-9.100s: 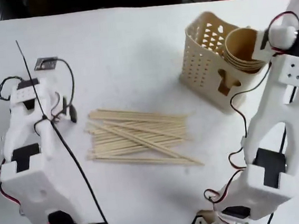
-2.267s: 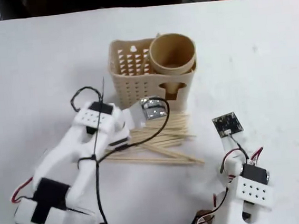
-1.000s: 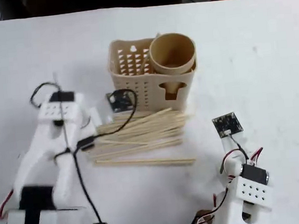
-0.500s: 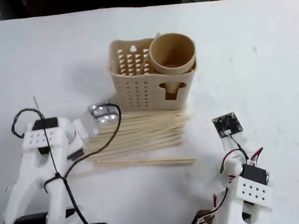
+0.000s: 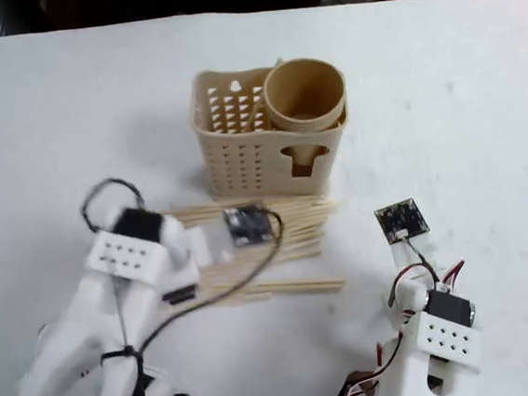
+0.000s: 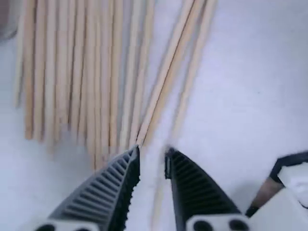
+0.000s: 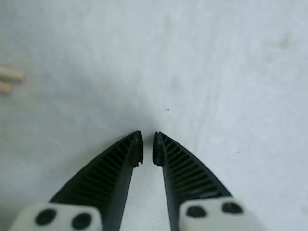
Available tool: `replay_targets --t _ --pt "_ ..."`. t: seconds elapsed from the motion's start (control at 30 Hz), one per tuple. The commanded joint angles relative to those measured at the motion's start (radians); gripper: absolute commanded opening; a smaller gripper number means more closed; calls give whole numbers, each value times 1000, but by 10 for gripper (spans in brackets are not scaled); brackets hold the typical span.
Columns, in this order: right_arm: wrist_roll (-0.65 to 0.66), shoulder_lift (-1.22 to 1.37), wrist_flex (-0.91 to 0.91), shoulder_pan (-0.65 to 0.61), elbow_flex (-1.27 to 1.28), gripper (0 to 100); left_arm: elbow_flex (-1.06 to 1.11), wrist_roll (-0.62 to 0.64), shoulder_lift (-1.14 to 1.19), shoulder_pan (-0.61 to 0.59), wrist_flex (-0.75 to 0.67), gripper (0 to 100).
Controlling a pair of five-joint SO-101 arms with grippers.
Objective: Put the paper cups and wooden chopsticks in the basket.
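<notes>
Left gripper (image 6: 152,156): jaws slightly parted, tips at ends of wooden chopsticks (image 6: 91,72), nothing clamped yet. Pile flat on table (image 5: 441,97), just near of basket (image 5: 241,158); paper cups (image 5: 306,96) already inside, right side.

Risks: pinching stick ends likely levers bundle, so sticks fan out, roll, slip free. Flat thin sticks are hard to lift.

Right gripper (image 7: 147,147): almost closed, empty, near right.

Illumination is bright and even, from overhead — the white table (image 5: 439,69) reads close to washed-out. Shadows are soft and short beneath the basket (image 5: 241,153) and chopsticks (image 5: 294,216). Background beyond the far edge is dark.
</notes>
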Motion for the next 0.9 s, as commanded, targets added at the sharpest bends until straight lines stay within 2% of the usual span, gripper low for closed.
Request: replay_targets --t 0.0,0.13,0.47,0.6,0.67,0.87 --pt "5 -10 -16 7 -5 49 157 8 -22 107 -187 134" --pt "6 -10 -16 7 -5 49 222 -31 -21 127 -259 134" --pt "3 -10 -16 7 -5 49 330 -34 -18 131 -394 134" --pt "3 -10 -16 8 -5 49 296 -32 93 125 -414 134" --pt "3 -10 -16 8 -5 49 236 -29 179 117 -391 129" --pt "3 -10 -16 8 -5 49 91 -35 358 104 -304 27"
